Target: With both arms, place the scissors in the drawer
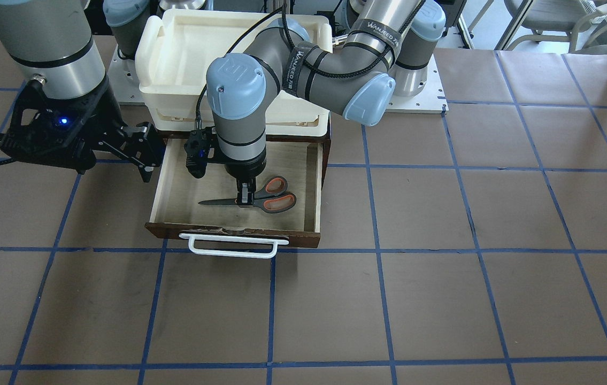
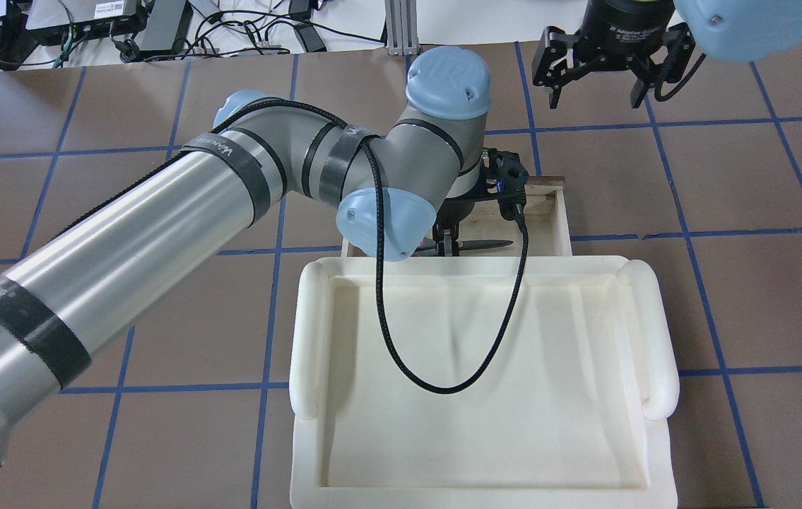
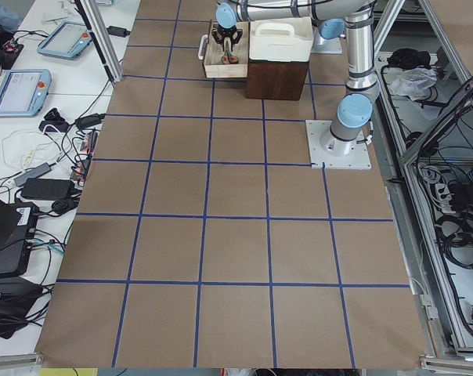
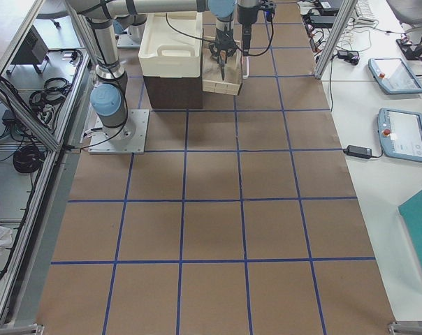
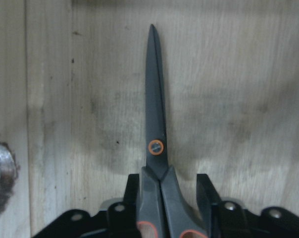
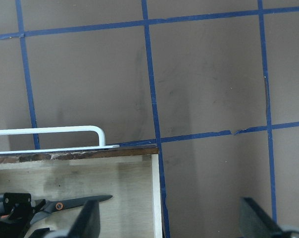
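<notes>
The scissors lie flat on the pale floor of the open drawer, blades pointing towards the robot's right. My left gripper reaches straight down into the drawer and straddles the scissors just behind the orange pivot. In the left wrist view its fingers stand on either side of the scissors, with a narrow gap on one side, so it is open. My right gripper is open and empty, hovering beside the drawer's side wall. The right wrist view shows the scissors and the drawer front.
A cream-white plastic tray sits on top of the cabinet above the drawer. The drawer's white bar handle sticks out towards the operators' side. Brown table with blue tape grid lies all round.
</notes>
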You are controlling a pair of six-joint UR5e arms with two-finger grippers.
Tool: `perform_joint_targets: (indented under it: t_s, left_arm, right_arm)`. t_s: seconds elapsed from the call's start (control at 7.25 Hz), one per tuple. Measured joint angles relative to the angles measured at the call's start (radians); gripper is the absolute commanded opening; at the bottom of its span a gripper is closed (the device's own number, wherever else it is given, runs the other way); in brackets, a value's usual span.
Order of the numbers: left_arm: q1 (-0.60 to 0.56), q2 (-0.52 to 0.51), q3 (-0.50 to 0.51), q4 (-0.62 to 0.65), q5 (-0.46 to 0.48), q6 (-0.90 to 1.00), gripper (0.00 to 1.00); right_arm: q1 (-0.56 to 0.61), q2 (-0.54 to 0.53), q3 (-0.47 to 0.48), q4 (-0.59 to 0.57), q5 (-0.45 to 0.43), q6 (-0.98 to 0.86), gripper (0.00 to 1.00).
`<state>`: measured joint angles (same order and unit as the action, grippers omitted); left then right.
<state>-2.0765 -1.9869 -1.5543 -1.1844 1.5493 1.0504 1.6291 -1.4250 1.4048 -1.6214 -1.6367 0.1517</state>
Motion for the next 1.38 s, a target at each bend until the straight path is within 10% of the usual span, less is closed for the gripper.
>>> perform_joint_targets:
  t_s: [0.83, 1.38]
  left_arm:
    - [0.007, 0.125, 0.014, -0.030, -0.009, -0.147, 1.00]
    - [0.139, 0.249, 0.076, -0.211, -0.003, -0.476, 1.00]
  right_arm:
    - [0.000, -0.001, 0.000, -0.005, 0.006, 0.000, 1.00]
    - [0.004, -0.027, 0.003, 0.023, 0.045, -0.066, 1.00]
